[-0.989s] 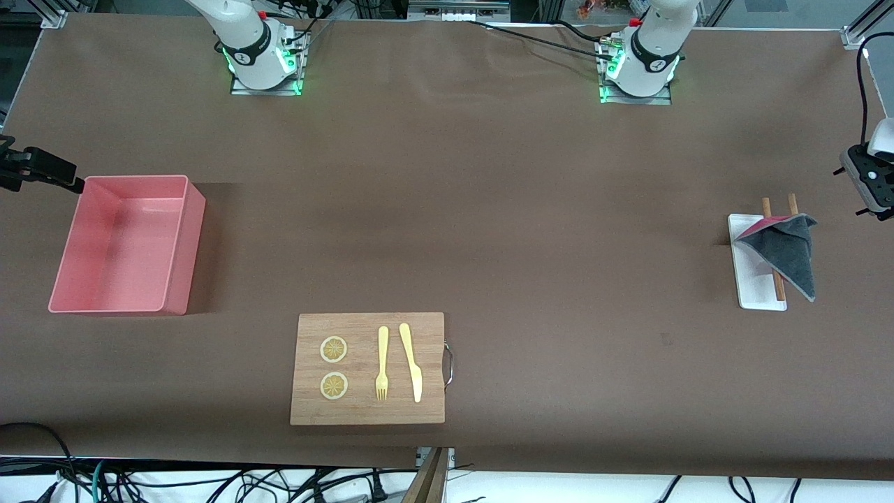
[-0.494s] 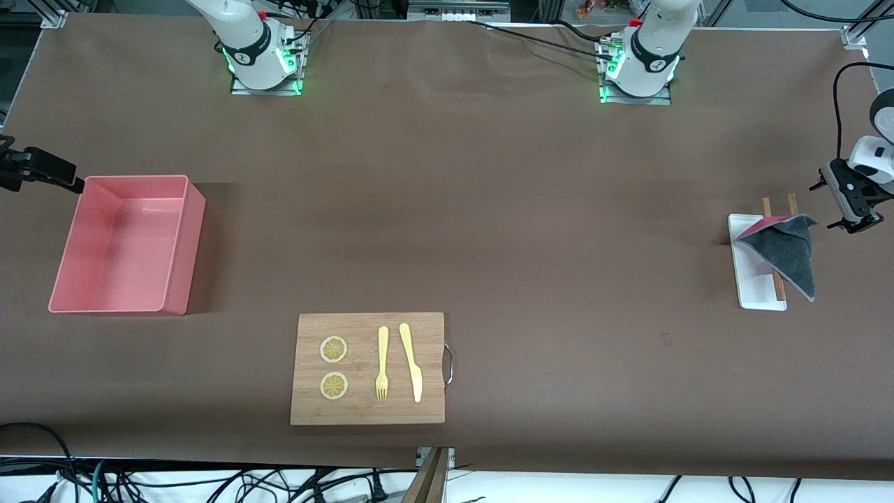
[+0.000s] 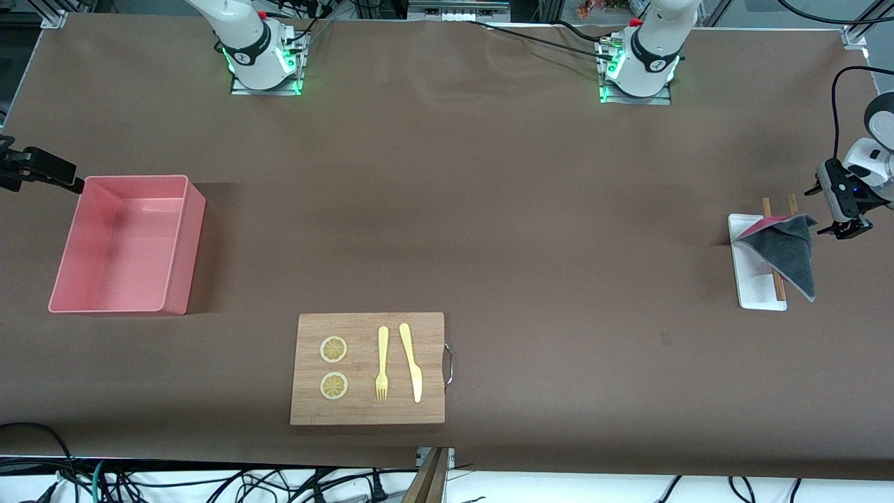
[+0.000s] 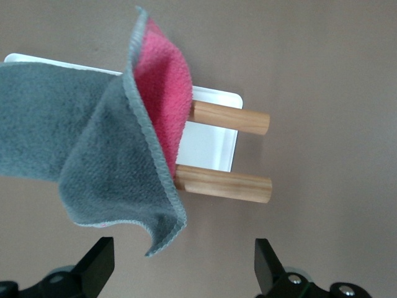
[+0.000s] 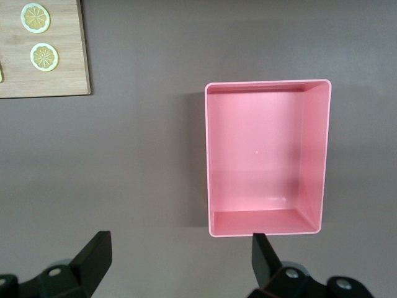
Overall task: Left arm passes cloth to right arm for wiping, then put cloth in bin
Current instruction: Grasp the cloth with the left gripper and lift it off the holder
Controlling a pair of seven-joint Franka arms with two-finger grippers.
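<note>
Front view had the left gripper (image 3: pixel 840 220) hovering just beside the cloth's (image 3: pixel 786 246) corner, fingers spread wide, nothing held. Cloth lay grey side up, draped over two wooden sticks (image 4: pixel 226 149) on the white tray (image 3: pixel 753 288) at the left arm's end. So this looked like the reach, pickup not yet made. Next call: drop over that loose corner and pinch. Right gripper (image 5: pixel 177 264) waited open over the table by the bin (image 3: pixel 178 244).

Wooden board (image 3: pixel 368 368) (two lemon slices (image 3: pixel 334 367), fork (image 3: pixel 382 363), knife (image 3: pixel 411 361)); white tray (image 3: pixel 753 283), chopsticks (image 4: pixel 229 151)
</note>
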